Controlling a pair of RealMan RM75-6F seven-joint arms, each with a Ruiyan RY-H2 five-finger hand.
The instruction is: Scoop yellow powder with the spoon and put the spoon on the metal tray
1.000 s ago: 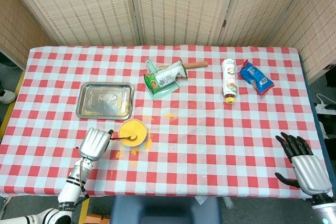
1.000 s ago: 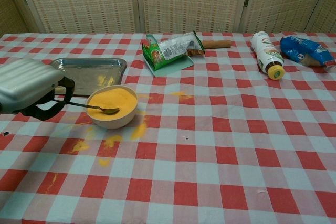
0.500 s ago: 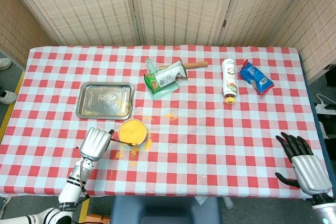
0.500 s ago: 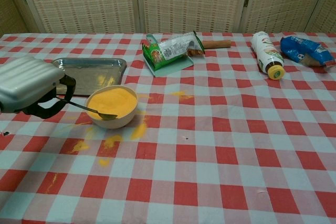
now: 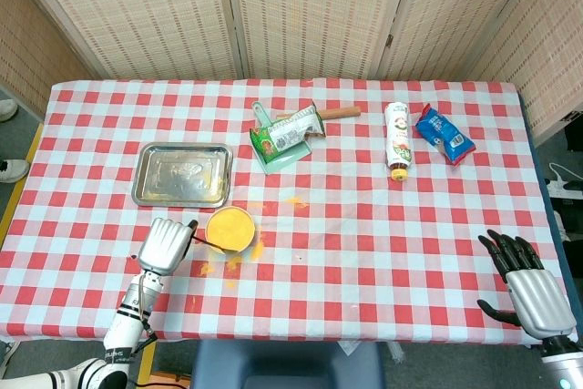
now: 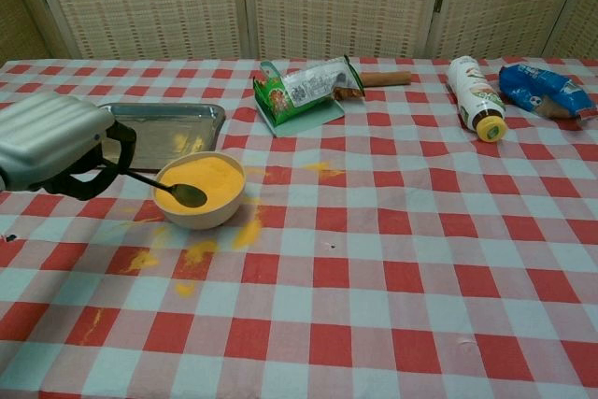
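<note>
Holding the spoon (image 6: 163, 187) by the far end of its thin handle, the left hand (image 6: 51, 145) is clenched around it at the near left; a grip there keeps fingers clear of the powder. It is a slim dark metal spoon, likely light, stiff and a little slippery, its bowl tilted down at the near edge of the bowl of yellow powder (image 6: 200, 189); whether it carries powder I cannot tell. Beyond lies the metal tray (image 6: 166, 119). The right hand (image 5: 526, 286) rests released, fingers spread.
</note>
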